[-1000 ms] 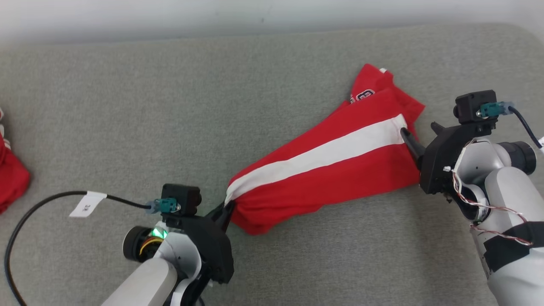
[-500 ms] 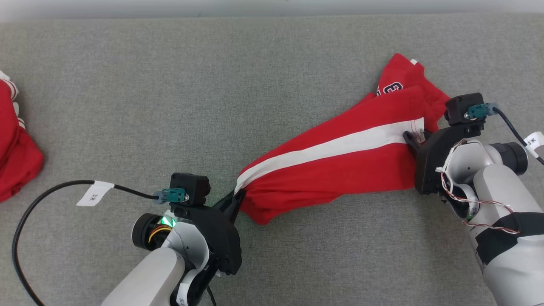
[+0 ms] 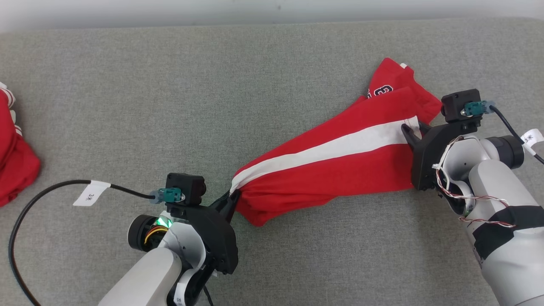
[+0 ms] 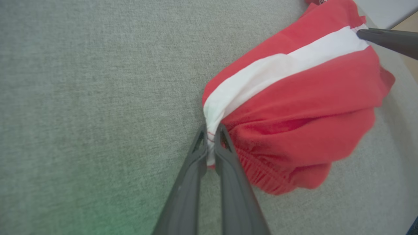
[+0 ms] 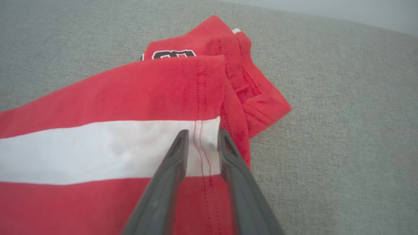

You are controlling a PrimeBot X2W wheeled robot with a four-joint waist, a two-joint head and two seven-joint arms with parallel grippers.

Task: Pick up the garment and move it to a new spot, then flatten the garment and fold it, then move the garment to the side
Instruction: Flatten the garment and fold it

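Observation:
The garment [image 3: 331, 165] is red with a white stripe and lies stretched slantwise on the grey padded surface [image 3: 170, 85]. My left gripper [image 3: 231, 197] is shut on its bunched lower-left end; the left wrist view shows the white stripe of the garment [image 4: 294, 98] pinched in the left gripper [image 4: 212, 130]. At the upper-right hem, my right gripper [image 3: 412, 127] is half closed. In the right wrist view the right gripper [image 5: 202, 133] straddles the stitched hem of the garment [image 5: 114, 98], with a gap between the fingers. One right finger [image 4: 388, 39] reaches into the left wrist view.
Another red cloth [image 3: 12, 157] lies at the left edge. A black cable [image 3: 42, 195] with a white tag loops over the surface beside my left arm. The surface's far edge [image 3: 272, 23] runs along the top.
The right gripper's fingers have come much closer together over the hem. The left gripper keeps its hold. The head camera has shifted a little.

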